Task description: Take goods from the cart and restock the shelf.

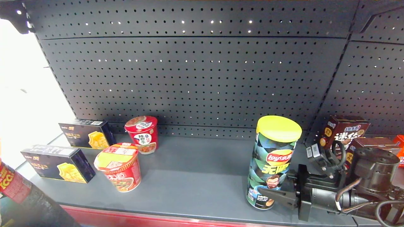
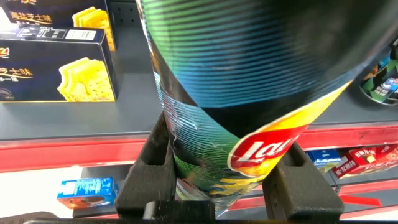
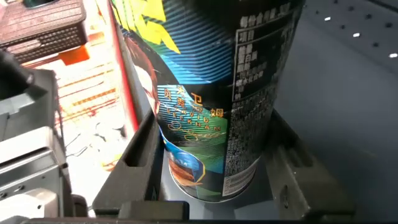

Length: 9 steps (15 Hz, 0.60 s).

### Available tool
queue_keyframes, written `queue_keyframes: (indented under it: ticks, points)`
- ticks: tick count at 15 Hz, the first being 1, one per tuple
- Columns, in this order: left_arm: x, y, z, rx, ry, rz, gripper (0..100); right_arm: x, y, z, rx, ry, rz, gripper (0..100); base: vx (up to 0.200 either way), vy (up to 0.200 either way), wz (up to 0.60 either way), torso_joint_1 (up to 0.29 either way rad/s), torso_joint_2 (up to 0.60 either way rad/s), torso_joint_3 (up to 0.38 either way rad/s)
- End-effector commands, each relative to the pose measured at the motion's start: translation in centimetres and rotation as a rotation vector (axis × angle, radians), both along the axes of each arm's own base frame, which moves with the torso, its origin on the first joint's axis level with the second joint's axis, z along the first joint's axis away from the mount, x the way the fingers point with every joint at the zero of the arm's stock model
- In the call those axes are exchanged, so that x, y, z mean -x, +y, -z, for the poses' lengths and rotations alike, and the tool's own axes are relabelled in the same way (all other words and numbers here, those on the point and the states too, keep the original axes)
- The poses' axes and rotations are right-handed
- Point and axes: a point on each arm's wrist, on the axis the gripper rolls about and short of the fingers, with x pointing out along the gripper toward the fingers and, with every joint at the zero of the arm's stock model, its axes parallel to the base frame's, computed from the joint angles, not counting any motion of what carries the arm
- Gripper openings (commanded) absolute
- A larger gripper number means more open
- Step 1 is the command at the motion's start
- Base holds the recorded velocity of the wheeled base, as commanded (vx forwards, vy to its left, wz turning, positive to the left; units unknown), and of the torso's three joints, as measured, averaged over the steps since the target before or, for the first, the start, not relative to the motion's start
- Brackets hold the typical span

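Right gripper [image 3: 214,143]: jaws pinch chips can [image 1: 274,157] low, upright on shelf [image 1: 195,176]. Best to spread wide and back straight out, since a tall can tips easily. Left gripper [image 2: 227,143]: jaws clamp second can [image 2: 249,74].

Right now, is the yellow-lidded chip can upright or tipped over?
Upright: the chip can stands base-down on the shelf, lid on top.

Glare on the left, soft even light on the shelf [image 1: 195,176]

Head view: daylight washes the far left edge out to plain white, and bright pinpoints shine through the back panel [image 1: 195,78]. The cups [image 1: 120,170] cast faint, soft shadows, and straight lines bow toward the corners. Left wrist view: the can [image 2: 249,74] shows a ribbed sheen.
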Motion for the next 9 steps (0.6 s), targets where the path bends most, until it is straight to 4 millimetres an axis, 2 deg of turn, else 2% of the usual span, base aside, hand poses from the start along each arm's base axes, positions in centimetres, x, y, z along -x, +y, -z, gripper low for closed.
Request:
queue_keyframes:
  ticks: [1,9]
  points:
    - [0.0,0.0,0.0,0.0,0.003,0.001,0,0.1,0.5,0.1,0.002,0.004,-0.02,0,0.0,0.0,0.0,0.0,0.0,0.0]
    - [-0.1,0.0,0.4,-0.002,0.018,-0.001,0,-1.4,1.5,2.0,0.015,0.023,-0.026,0,0.0,0.0,0.0,0.0,0.0,0.0]
